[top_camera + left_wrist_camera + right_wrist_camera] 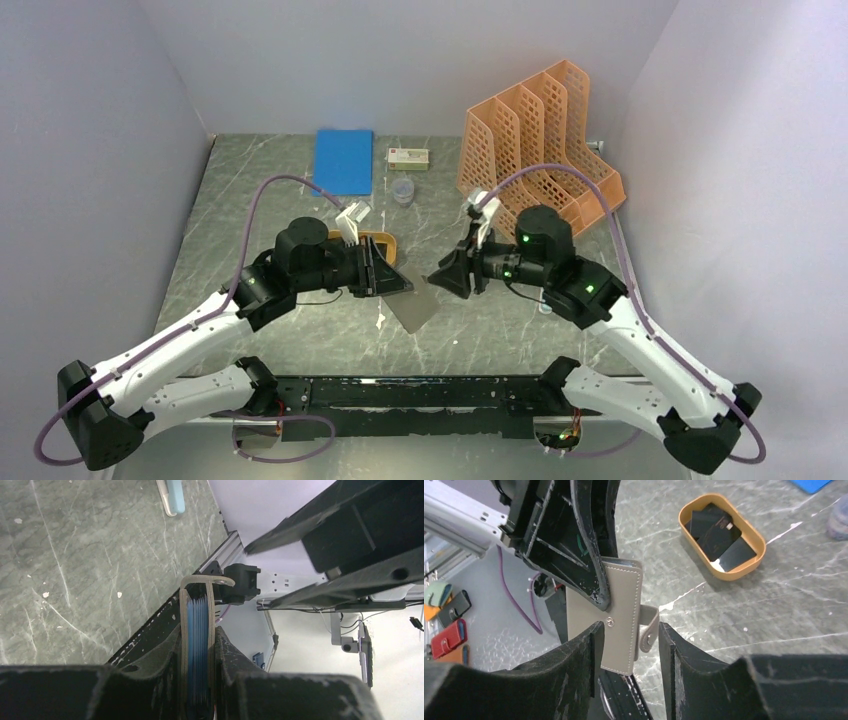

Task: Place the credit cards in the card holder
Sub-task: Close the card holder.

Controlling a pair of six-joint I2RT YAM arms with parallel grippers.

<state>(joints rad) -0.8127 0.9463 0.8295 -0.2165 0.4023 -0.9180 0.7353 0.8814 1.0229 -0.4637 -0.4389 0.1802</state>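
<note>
One card holder (624,611); box (409,157) label illegible

Seen from above, the left tool (396,280) covers most of the orange tray (388,240) and the upper part of the card holder (416,306). In the left wrist view, the holder's lower end is lost between that tool's fingers (260,690). The credit cards (719,535) overlap, so their number is unclear. At the far edge of the desk (500,330), the print on the small box (408,157) is too small to read.

Greys, black and orange
Taupe-grey card holder (621,615); black credit cards (716,532) in orange tray (754,565); grey-green table (300,340) veined white.
</note>
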